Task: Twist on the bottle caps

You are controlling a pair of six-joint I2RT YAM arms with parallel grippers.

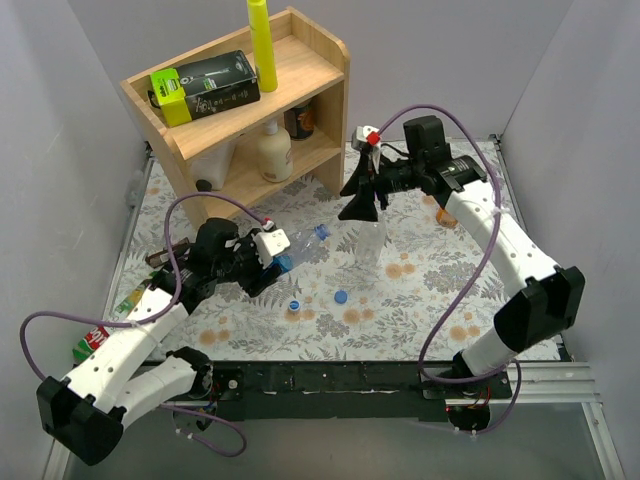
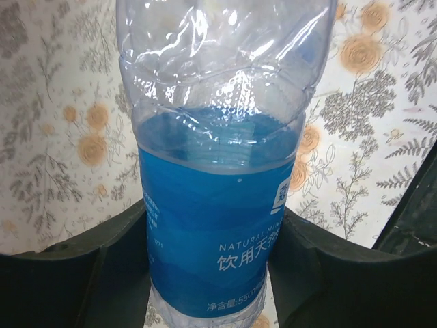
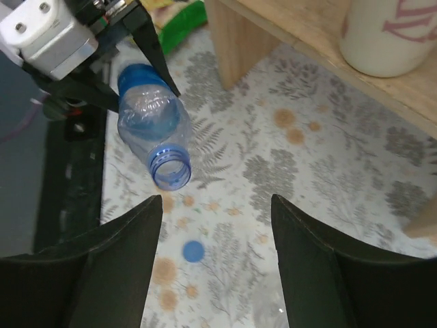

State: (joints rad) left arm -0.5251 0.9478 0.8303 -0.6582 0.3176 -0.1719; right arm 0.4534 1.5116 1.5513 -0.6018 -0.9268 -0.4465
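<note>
Glossy thin plastic, set against dull cloth and bare wood, is what you have here.
Your labelled bottle (image 2: 218,102) is clear, crinkled plastic that throws sharp highlights, and its blue label (image 2: 212,232) is a smooth film wrap with a slight sheen. The fingers of your left claw (image 2: 213,215) and your right claw (image 3: 215,201) look like matt black moulded plastic. The tabletop (image 1: 420,290) wears a floral printed covering with a flat, dull finish. The shelf (image 1: 325,60) is pale, smooth wood with the grain showing. The cream bottle (image 3: 382,34) is glossy plastic, and the blue cap (image 3: 193,251) is smooth plastic too.
</note>
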